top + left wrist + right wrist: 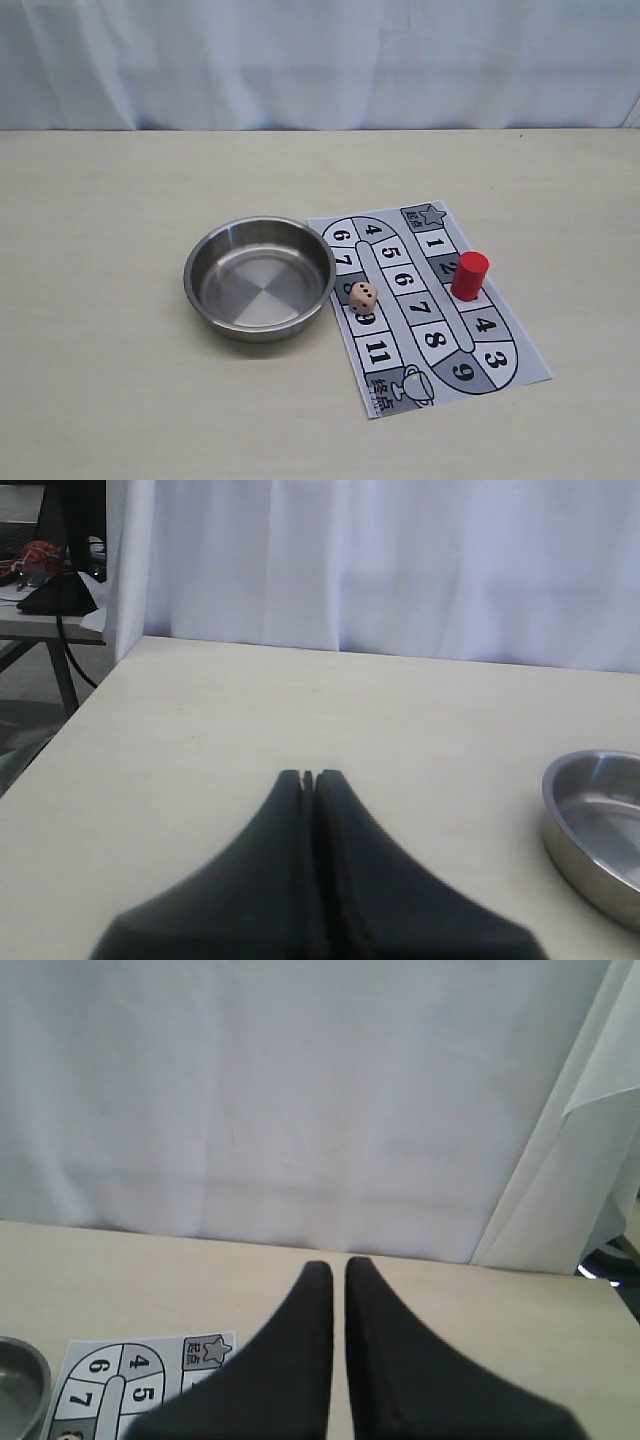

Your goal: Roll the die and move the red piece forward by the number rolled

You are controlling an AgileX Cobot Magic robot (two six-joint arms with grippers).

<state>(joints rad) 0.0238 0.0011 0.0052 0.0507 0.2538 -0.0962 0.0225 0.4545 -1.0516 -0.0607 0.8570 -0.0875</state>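
The die (363, 296) lies on the left column of the numbered paper board (497, 352), just beside the bowl's rim; its pips are small but visible. On the board's right column the red piece (469, 275) stands upright, its base between the squares marked 2 and 4. Neither gripper shows in the exterior view. My left gripper (308, 775) is shut and empty above bare table left of the bowl. A thin slit separates the fingers of my right gripper (338, 1265), which holds nothing; it hovers near the board's star corner (205, 1350).
A shallow steel bowl (190, 280) sits left of the board and holds nothing; its rim also shows in the left wrist view (560, 780) and the right wrist view (35, 1360). A white curtain (320, 60) runs along the table's far edge.
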